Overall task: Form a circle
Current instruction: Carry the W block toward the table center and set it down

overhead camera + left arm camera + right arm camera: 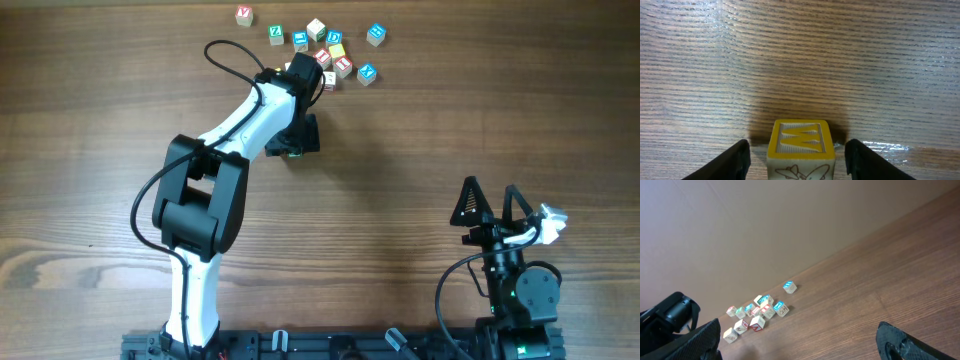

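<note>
Between the black fingers (737, 161) of the left pincer (797, 146) stands the W cube (800, 147). One of its sides is yellow with a ridged, raised letter, and its pale wooden top carries a line drawing. A strip of wood shows on each side of it, so the jaws stand spread and touch nothing. Only the left wrist view shows this; beyond the cube it gives just the table (840, 60), brown wood with fine straight grain and a glossy sheen.

From overhead that gap is hidden under the pincer's head and the white-and-black left arm (240, 120). This view shows instead the cubes (322, 58) at the table's far edge. They are small, square-edged wooden blocks with red, blue, green, yellow and whitish faces. They lie in a loose bunch with strays around it, beyond and to the right of the pincer's tip, the nearest ones several cube widths from it.

The right pincer (491, 188) sits well apart at the near right, its dark pointed jaws wide open and empty. Its wrist view catches the bunch from afar, the letters too small to read.
</note>
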Robot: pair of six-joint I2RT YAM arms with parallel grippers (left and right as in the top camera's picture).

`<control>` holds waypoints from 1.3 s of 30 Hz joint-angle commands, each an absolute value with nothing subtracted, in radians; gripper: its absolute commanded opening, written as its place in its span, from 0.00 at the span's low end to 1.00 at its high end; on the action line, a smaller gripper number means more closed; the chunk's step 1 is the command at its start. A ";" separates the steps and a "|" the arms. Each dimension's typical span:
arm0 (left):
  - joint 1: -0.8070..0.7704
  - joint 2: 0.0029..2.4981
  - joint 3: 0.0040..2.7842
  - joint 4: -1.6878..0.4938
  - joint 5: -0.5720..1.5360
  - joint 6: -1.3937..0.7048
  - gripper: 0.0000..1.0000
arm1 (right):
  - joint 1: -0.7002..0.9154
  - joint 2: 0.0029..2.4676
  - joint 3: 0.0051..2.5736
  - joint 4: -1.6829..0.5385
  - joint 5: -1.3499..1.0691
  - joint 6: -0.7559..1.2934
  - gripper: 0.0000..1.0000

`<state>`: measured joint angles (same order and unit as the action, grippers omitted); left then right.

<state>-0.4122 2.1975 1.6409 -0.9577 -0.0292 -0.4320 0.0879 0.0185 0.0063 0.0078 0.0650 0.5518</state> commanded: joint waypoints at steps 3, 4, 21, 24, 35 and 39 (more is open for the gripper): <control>-0.405 2.206 1.641 -0.958 -0.036 -0.423 0.70 | 0.082 0.014 0.005 0.014 0.076 0.553 1.00; -0.401 2.206 1.650 -0.959 -0.035 -0.423 0.71 | 0.082 0.014 0.005 0.014 0.076 0.553 1.00; -0.216 2.036 1.996 -0.970 -0.035 -0.423 0.10 | 0.082 0.014 0.005 0.014 0.076 0.553 1.00; -0.219 2.037 1.996 -1.012 -0.035 -0.424 0.50 | 0.082 0.014 0.005 0.014 0.076 0.553 1.00; -0.219 2.045 1.995 -1.005 -0.035 -0.424 0.10 | 0.082 0.014 0.005 0.014 0.076 0.553 1.00; -0.219 2.045 1.995 -0.987 -0.035 -0.424 0.06 | 0.082 0.014 0.005 0.014 0.076 0.553 1.00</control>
